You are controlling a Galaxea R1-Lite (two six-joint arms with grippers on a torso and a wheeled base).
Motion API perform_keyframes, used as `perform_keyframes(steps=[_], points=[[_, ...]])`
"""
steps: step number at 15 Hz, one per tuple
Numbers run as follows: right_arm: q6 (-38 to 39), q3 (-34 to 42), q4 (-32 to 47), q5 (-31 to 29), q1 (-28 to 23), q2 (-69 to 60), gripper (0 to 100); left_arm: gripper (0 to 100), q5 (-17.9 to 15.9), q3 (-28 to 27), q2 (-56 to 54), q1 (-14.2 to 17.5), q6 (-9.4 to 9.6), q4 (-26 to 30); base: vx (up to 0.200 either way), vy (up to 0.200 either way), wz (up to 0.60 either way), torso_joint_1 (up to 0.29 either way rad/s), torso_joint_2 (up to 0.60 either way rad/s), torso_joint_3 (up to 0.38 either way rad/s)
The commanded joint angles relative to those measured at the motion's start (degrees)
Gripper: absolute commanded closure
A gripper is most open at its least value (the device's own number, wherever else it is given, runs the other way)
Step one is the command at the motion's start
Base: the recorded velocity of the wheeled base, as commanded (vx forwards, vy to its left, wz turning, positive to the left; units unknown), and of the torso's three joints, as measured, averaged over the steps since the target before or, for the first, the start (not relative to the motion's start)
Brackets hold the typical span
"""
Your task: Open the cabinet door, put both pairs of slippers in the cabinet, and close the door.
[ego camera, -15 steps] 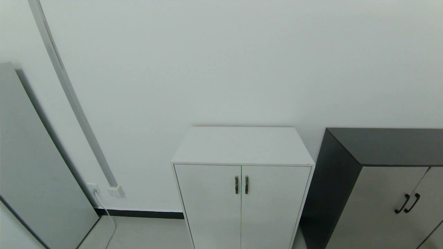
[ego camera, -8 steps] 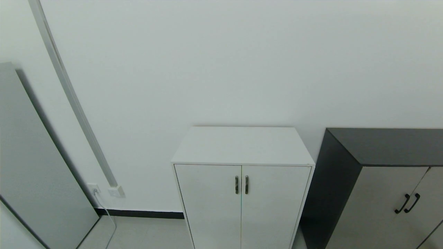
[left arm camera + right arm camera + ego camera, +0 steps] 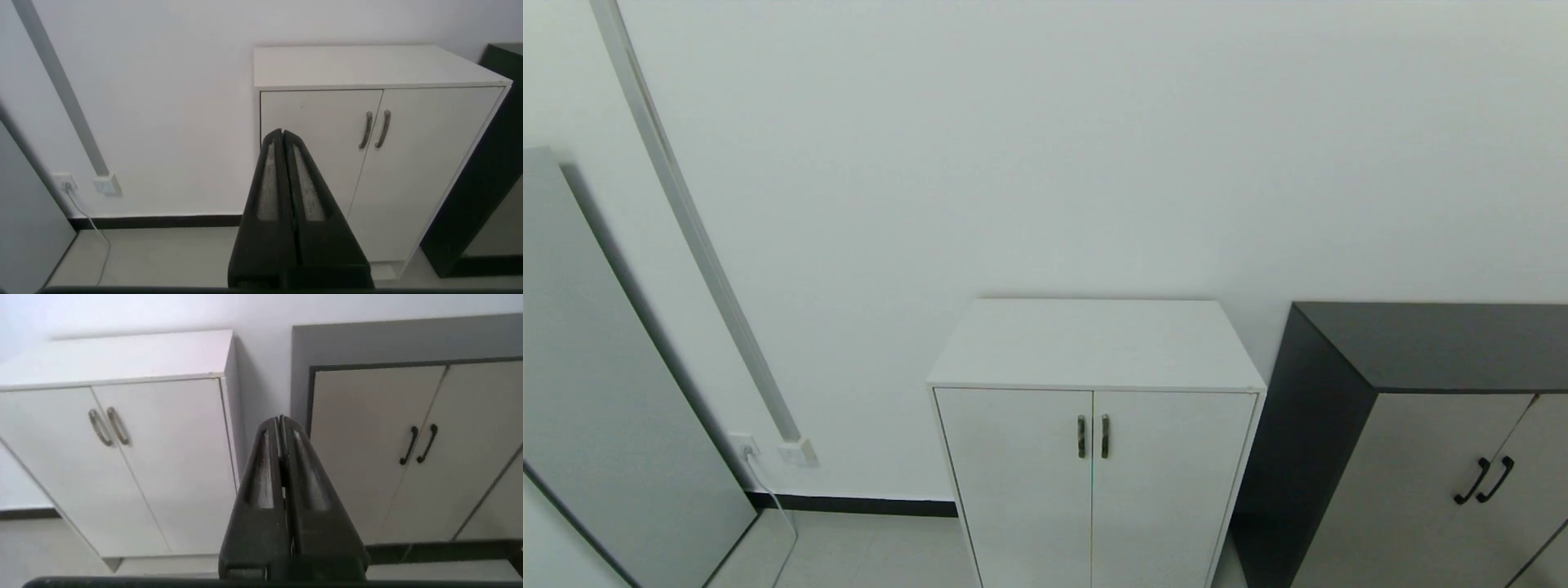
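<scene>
Head view: closed white cabinet (image 3: 1094,425)

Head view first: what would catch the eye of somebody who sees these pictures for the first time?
The white cabinet, fully shut, stands against the wall in the middle. A black cabinet stands close to the right of it. The left gripper and right gripper, jaws shut, face the cabinets.
</scene>
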Motion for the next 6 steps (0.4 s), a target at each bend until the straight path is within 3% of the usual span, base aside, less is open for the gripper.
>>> perform_keyframes(steps=[1,6], points=[[-0.13,0.05,0.02,0.49,-0.1,-0.35,100,100,0.01,0.02,0.07,0.0,0.02,0.02,0.0,0.0,0.0,0.0,0.0,0.0],[-0.22,0.05,0.02,0.75,-0.1,-0.35,100,100,0.01,0.02,0.07,0.0,0.11,-0.07,0.0,0.0,0.0,0.0,0.0,0.0]])
